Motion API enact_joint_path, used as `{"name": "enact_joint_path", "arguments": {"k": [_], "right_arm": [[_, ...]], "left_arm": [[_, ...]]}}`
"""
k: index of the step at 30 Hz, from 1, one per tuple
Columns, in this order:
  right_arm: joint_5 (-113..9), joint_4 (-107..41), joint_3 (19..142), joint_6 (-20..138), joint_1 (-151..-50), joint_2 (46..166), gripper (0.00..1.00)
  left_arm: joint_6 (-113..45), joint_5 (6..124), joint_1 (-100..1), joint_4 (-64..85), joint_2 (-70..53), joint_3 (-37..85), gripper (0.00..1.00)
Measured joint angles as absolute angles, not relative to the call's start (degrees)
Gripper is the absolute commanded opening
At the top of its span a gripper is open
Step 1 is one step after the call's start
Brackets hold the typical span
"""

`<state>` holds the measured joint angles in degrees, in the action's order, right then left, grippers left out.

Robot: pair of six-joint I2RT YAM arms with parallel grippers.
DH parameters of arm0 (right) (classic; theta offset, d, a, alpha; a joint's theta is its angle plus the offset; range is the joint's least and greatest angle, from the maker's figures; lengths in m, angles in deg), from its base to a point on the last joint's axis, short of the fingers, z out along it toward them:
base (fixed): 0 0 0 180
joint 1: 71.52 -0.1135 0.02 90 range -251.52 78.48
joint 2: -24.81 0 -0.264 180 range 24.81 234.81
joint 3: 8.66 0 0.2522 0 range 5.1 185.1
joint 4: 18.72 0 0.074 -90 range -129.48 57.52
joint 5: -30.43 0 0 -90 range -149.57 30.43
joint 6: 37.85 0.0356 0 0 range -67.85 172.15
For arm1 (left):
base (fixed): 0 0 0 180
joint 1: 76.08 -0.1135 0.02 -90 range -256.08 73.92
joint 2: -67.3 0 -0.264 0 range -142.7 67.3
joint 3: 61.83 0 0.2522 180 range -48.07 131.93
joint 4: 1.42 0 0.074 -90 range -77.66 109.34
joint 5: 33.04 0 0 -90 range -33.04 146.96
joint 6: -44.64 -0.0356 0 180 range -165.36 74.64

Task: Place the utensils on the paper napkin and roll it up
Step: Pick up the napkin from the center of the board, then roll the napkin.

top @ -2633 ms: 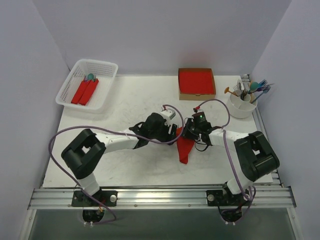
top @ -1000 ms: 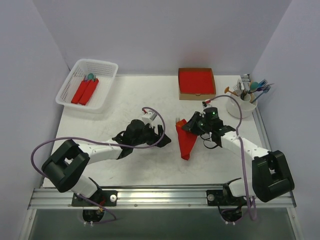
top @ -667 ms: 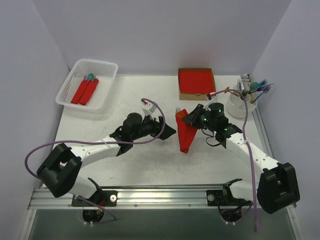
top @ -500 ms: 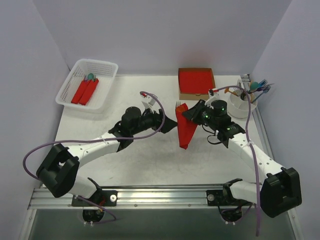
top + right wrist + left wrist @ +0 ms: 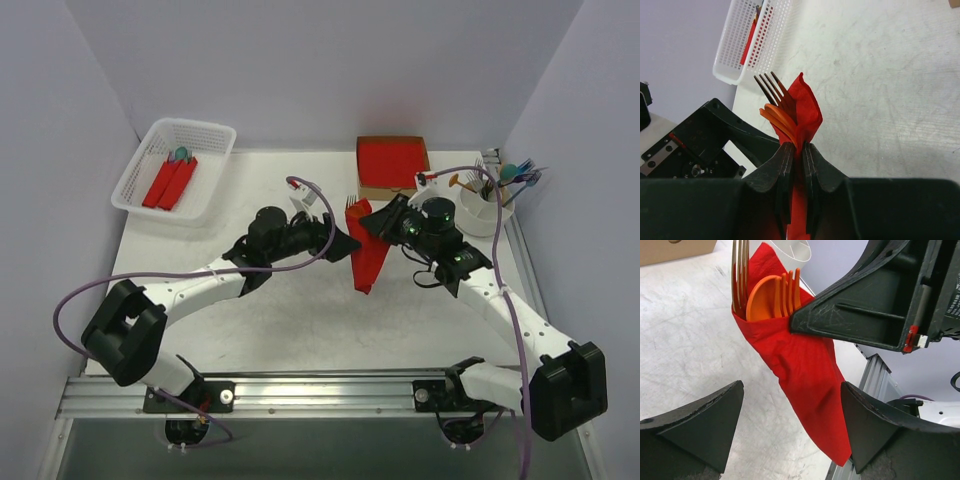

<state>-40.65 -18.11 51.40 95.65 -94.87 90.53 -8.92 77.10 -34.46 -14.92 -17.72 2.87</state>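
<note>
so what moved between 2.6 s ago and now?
The right gripper, shut on the napkin roll with a silver fork and orange utensils poking out, lifted it from mid-table almost straight up. The left gripper drew back, then followed, open. The basket, box and utensil cup stayed put.

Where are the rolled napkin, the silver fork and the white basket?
rolled napkin (image 5: 805, 365): left wrist view, middle of the red roll.
silver fork (image 5: 740, 275): left wrist view, on its tines.
white basket (image 5: 132, 165): top external view, on its left wall.
</note>
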Motion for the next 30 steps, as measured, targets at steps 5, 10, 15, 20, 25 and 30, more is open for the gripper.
{"name": "enact_joint_path", "arguments": {"k": [5, 10, 15, 20, 25, 30], "right_arm": [[-40.78, -17.84, 51.4, 95.8, -95.26, 90.26, 0.0], [-40.91, -16.95, 51.4, 96.22, -95.96, 90.13, 0.0], [-40.95, -15.96, 51.4, 97.07, -96.36, 89.89, 0.0], [-41.02, -15.72, 51.4, 97.38, -96.42, 89.17, 0.0], [-41.06, -15.53, 51.4, 97.38, -96.42, 88.4, 0.0], [-41.09, -15.55, 51.38, 97.4, -96.44, 88.34, 0.0]], "left_arm": [[-8.19, 77.56, -34.46, -15.45, -18.42, 2.89, 0.87], [-7.32, 78.36, -34.46, -17.77, -19.66, 2.89, 0.86], [-6.32, 78.89, -34.46, -21.33, -21.06, 2.89, 0.83], [-5.29, 79.17, -34.46, -24.69, -21.34, 2.89, 0.81], [-4.96, 79.76, -34.46, -26.92, -21.34, 2.89, 0.74], [-4.15, 80.62, -34.48, -28.34, -21.59, 2.89, 0.72]]}}
